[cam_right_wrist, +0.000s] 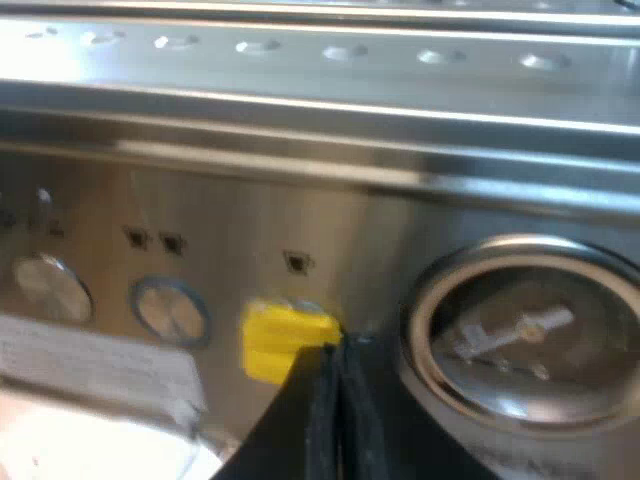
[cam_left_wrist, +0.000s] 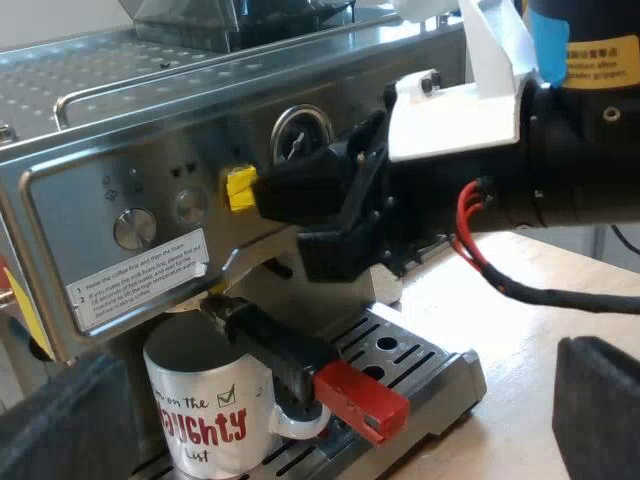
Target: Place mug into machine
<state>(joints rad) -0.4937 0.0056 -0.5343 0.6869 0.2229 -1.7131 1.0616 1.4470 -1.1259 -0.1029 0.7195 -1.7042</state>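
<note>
Mug (cam_left_wrist: 200, 405): upright on the drip tray (cam_left_wrist: 425, 365) of the espresso machine (cam_left_wrist: 120, 180), mouth up, directly beneath the holder (cam_left_wrist: 265, 340) locked into the machine's front. It is white, with red lettering facing out from the machine. The holder's dark handle runs out over the mug's rim, and its red end (cam_left_wrist: 360, 400) points away from the machine's front. Left tool (cam_left_wrist: 330, 430): fingers (cam_left_wrist: 600, 400) spread wide with nothing between them. It hangs out in front of the machine, short of the tray, and the mug lies ahead of it toward the machine, below the control panel. Right tool (cam_right_wrist: 335, 360): fingers pressed together into one point, gripping nothing. Its tip is at the yellow button (cam_right_wrist: 275, 335) on the machine's front panel, just beside the gauge (cam_right_wrist: 520, 345) and well above the mug. The tip overlaps the button's edge; contact looks likely but I cannot confirm it. Judgement: the placing reads as done, since the mug's upright axis sits under the holder and its base is on the tray, clear of the counter (cam_left_wrist: 490, 300). The left tool is the nearer of the two to the mug, and the right is the nearer to the controls. The handle's long axis projects from the machine across the mug's top, so a correcting reach by the left tool would have to come in low, beneath the red end. Risk: knocking that handle or nudging the mug off line.
</note>
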